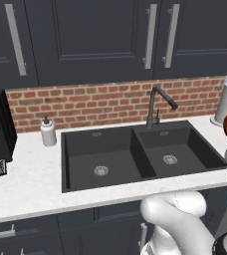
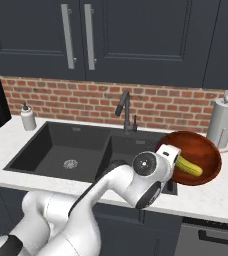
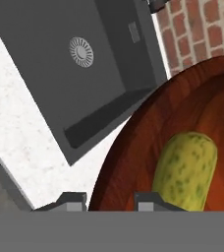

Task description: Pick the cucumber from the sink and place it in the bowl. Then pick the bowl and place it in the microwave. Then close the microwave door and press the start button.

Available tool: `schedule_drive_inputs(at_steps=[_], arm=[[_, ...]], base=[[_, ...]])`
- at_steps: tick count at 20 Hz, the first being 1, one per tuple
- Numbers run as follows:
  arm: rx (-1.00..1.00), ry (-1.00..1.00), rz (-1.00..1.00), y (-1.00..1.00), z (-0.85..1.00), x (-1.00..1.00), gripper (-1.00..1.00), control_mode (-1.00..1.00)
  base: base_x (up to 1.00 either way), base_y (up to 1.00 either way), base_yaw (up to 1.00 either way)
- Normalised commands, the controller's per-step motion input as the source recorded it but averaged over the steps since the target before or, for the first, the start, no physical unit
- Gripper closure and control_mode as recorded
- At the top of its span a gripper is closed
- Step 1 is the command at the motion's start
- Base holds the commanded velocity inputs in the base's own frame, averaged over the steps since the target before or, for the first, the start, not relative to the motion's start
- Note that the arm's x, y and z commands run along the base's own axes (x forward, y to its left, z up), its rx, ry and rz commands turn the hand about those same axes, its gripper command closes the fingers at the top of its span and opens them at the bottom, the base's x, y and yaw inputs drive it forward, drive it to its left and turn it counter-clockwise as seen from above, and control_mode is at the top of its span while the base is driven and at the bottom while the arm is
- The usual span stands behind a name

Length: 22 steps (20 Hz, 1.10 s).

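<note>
The claw (image 3: pixel 106 199) sits nearest in the hand view, one tip outside the bowl's (image 2: pixel 206 150) rim and one inside, so it pinches the rim. The cucumber (image 2: pixel 190 167) lies inside the bowl, at about five o'clock in that view, just beside the inner tip. In the right base view the bowl appears lifted, at three o'clock from the sink (image 2: pixel 51 145), above the pale surface (image 2: pixel 211 200). I judge the bowl stiff, fairly light and glossy, so slippery at the rim; a tilt could roll the loose cucumber out. Keeping it level matters on the way to the microwave.
</note>
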Motion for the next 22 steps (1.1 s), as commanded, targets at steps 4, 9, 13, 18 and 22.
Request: schedule_drive_inputs(at_steps=[4,9,13,18,22], arm=[[-0.06,0.08,0.4,0.29,0.65,-0.59,1.0,-1.0],[-0.18,0.0,0.22,0.52,0.73,-0.44,1.0,-1.0],[-0.16,0.0,0.09,0.65,0.79,-0.34,1.0,-1.0],[-0.06,0.12,0.04,0.78,0.67,-0.29,1.0,-1.0],[0.0,0.06,0.04,0.82,0.61,-0.4,1.0,-1.0]], base=[[0.0,0.0,0.0],[0.0,0.0,0.0],[0.0,0.0,0.0],[0.0,0.0,0.0],[0.0,0.0,0.0]])
